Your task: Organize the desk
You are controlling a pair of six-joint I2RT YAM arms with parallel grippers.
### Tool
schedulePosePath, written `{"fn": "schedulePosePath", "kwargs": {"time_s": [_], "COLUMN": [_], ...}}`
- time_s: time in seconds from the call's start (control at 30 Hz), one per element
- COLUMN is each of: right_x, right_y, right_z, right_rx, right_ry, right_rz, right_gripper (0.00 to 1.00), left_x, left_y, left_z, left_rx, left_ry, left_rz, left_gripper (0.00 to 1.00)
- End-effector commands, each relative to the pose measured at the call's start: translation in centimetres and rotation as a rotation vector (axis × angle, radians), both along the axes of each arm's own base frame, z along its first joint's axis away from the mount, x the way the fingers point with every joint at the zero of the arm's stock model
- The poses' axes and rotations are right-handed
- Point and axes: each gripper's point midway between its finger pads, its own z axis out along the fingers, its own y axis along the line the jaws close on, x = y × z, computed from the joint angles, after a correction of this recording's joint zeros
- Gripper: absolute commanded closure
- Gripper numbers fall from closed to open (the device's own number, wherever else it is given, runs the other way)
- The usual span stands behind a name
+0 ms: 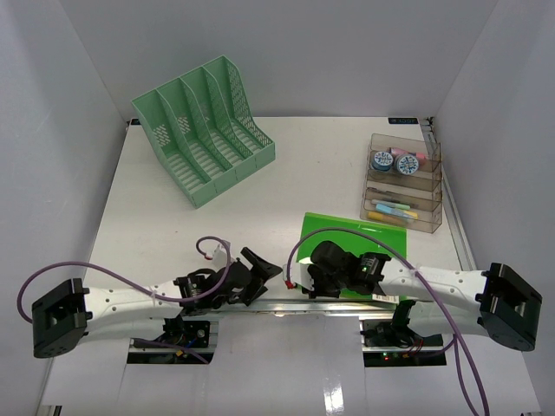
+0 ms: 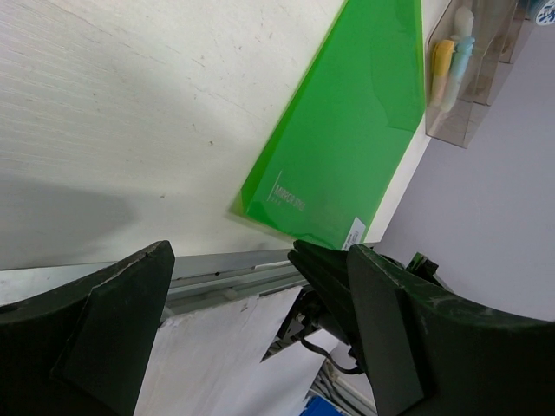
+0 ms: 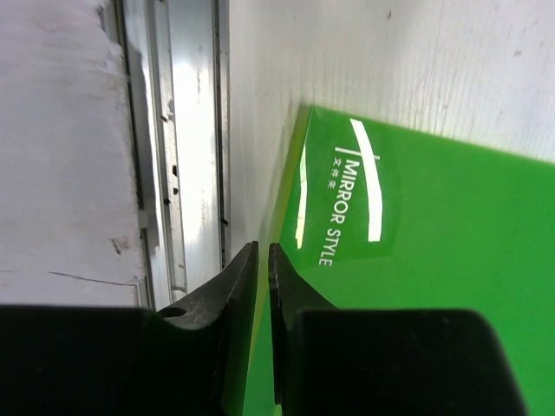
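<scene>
White desk (image 1: 286, 182), green "MIRROR STYLE" folder (image 3: 451, 260), right hand (image 3: 263, 251) seemingly pinching it

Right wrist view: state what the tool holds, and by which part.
The right tool pinches the folder by its near edge, close to the printed corner.

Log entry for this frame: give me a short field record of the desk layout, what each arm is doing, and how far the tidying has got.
surface: desk, white
back left: green file rack, slots look empty
back right: clear organizer holding pens and two round rolls
front right: green folder, flat, by the front rail
left gripper: jaws open, holding nothing, left of the folder
right gripper: jaws nearly closed, apparently pinching the folder's near edge
status: folder not yet filed in the rack
</scene>
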Motion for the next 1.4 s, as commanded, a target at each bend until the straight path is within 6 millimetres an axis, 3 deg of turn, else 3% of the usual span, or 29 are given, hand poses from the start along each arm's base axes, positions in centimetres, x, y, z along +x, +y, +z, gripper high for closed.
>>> {"fn": "schedulePosePath", "kwargs": {"time_s": [0.0,0.2,0.33,0.37,0.57,0.7,0.77,1.0,1.17,1.37], "right_x": [-0.9,-1.0,-0.8,-0.7,-0.8,-0.3,-0.1,2.0,2.5,1.8], "right_y": [2.2,2.2,1.7,1.6,0.0,-1.1,-1.4,-1.8,-2.0,-1.3], "right_z": [2.3,2.5,3.3,3.4,2.3,0.3,-0.4,-2.0,-2.6,-1.5], "right_rx": [0.079,0.085,0.103,0.104,0.053,-0.006,-0.023,-0.086,-0.123,-0.108], "right_ry": [0.044,0.05,0.009,-0.004,-0.057,-0.087,-0.093,-0.17,-0.189,-0.15], "right_rz": [0.049,0.055,0.061,0.065,0.149,0.15,0.132,0.016,-0.004,0.034], "right_gripper": [0.84,0.83,0.57,0.46,0.19,0.16,0.17,0.23,0.3,0.33], "left_x": [0.5,0.3,0.4,0.5,1.0,1.0,0.7,0.1,-0.3,-0.8], "left_y": [-2.1,-4.2,-5.0,-5.2,-6.3,-5.0,-2.8,2.2,3.2,3.0], "left_z": [0.7,-0.7,-1.1,-1.0,-0.6,-0.2,-1.0,0.3,1.1,1.5], "left_rx": [-0.077,-0.08,-0.086,-0.093,-0.075,-0.036,0.03,0.048,0.026,0.042], "left_ry": [0.026,0.098,0.119,0.116,0.1,0.088,0.093,0.039,-0.004,-0.045], "left_rz": [0.02,0.013,0.015,0.015,0.006,0.022,0.045,0.088,0.06,-0.011], "left_gripper": [0.09,0.09,0.09,0.09,0.13,0.14,0.15,0.16,0.16,0.15]}}
